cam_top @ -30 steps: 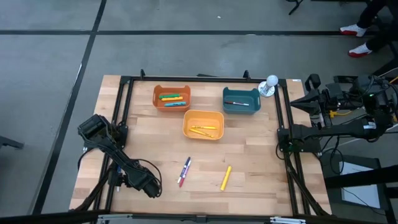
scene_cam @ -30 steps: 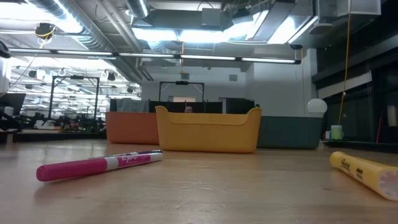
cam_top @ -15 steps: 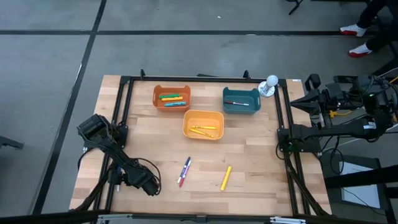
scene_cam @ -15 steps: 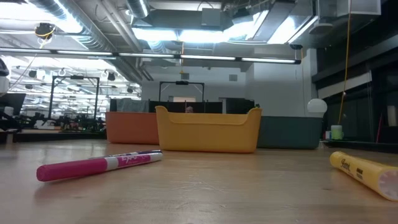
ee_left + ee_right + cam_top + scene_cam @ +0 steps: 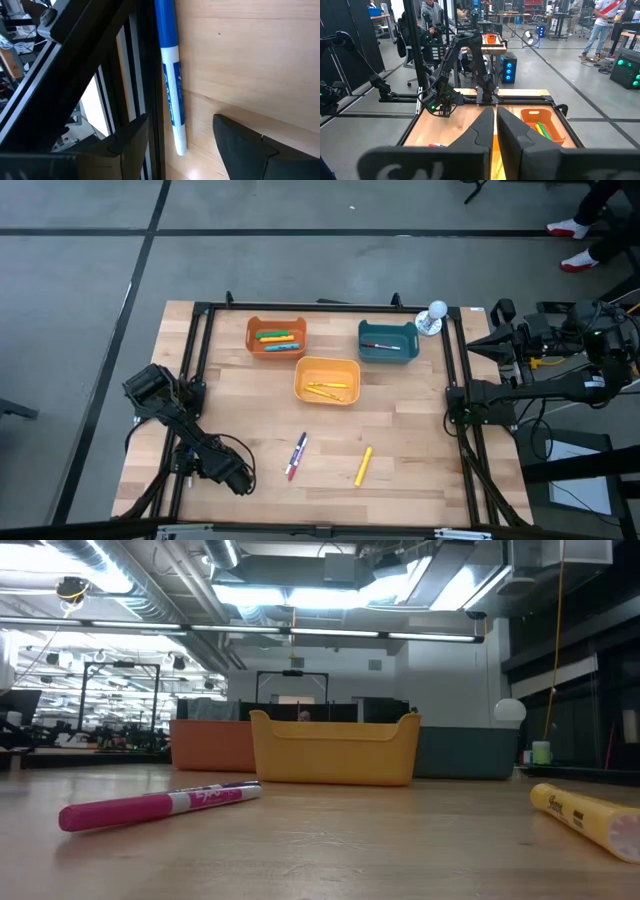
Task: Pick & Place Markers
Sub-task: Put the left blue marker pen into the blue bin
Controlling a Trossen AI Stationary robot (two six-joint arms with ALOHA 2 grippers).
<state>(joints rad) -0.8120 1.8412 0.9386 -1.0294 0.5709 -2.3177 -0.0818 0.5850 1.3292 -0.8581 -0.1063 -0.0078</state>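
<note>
Three bins, perhaps four loose markers on the table, two arms.

Worktop: pale wood planks, smooth, low sheen, grain visible. Frame along its edges: black matt metal rails. Orange bin, yellow bin, teal bin: smooth plastic, slight gloss. Blue marker by left edge: glossy plastic barrel. Pink marker, yellow marker: smooth plastic w/ printed labels.

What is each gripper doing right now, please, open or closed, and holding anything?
Left gripper: open, empty, fingers either side of the blue marker at the table's left frame rail.
Right gripper: shut, empty, parked off the table's right side.
</note>
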